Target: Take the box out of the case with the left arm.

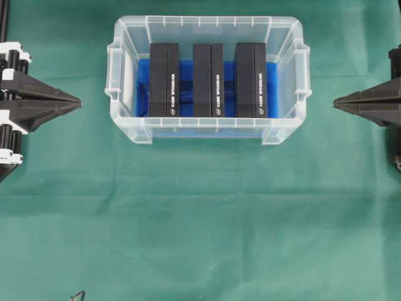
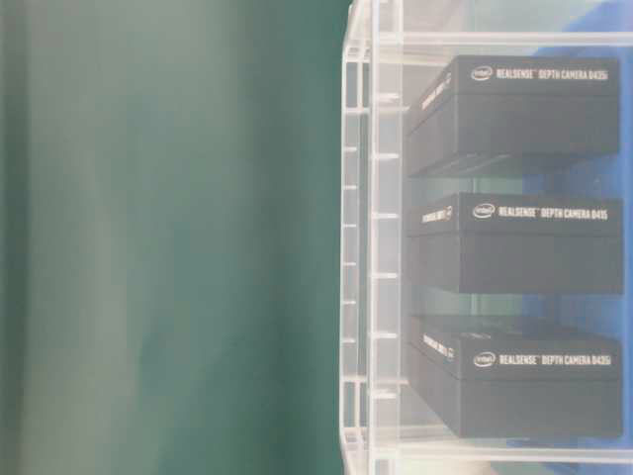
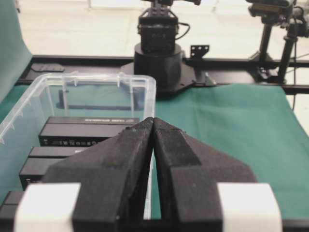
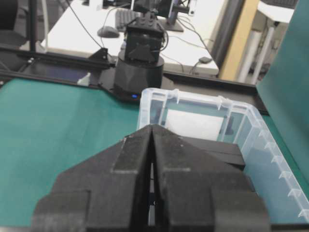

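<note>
Right now I see the case (image 1: 208, 25) sitting on the green cloth (image 1: 200, 213) near the far middle of the overhead view, between both arms. Three black boxes stand on edge inside it on the blue lining (image 1: 187, 69), side by side with gaps between them: the left box (image 1: 164, 79), the middle box (image 1: 208, 79) and the right box (image 1: 251, 79). At table level their white print reads as a depth camera label. My left gripper (image 1: 79, 101) hangs well clear of the case's left wall, its jaws pressed together with nothing between them; the wrist view confirms the tips meet. My right gripper (image 1: 335, 102) mirrors it on the other side, tips likewise pressed together and holding nothing.
</note>
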Robot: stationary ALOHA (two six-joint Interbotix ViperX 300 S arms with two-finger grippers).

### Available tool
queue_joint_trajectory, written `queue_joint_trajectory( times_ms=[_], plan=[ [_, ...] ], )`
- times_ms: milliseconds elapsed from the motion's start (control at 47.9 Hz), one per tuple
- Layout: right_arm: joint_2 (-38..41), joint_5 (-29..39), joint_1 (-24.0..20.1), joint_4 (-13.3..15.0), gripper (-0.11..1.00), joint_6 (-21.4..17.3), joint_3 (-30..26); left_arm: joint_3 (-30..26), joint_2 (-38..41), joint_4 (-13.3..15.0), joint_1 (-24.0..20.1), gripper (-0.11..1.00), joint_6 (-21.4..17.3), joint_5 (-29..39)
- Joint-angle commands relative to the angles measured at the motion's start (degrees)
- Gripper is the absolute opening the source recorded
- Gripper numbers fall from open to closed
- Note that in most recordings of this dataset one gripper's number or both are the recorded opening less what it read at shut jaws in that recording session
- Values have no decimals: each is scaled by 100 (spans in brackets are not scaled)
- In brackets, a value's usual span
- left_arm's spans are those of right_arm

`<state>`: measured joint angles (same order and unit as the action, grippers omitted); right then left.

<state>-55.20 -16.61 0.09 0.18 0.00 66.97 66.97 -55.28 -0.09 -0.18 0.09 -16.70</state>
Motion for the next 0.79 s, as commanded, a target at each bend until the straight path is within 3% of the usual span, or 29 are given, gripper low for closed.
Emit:
queue_joint_trajectory(
  times_ms=[0, 292, 397, 605, 772],
  plan=[
    [53, -9, 0, -26, 0, -26, -97, -132, 44, -176, 18, 0, -18, -35],
    [53, 686, 9, -26, 0, -88, -413, -308, 35, -185, 18, 0, 44, 114],
    [0, 976, 0, -26, 0, -290, -712, -554, 26, -185, 44, 0, 141, 378],
    [26, 1907, 9, -26, 0, -747, -1626, -1389, 26, -185, 62, 0, 369, 1389],
    [79, 2496, 0, -26, 0, -826, -2479, -2285, 114, -185, 70, 0, 448, 2426]
  ],
)
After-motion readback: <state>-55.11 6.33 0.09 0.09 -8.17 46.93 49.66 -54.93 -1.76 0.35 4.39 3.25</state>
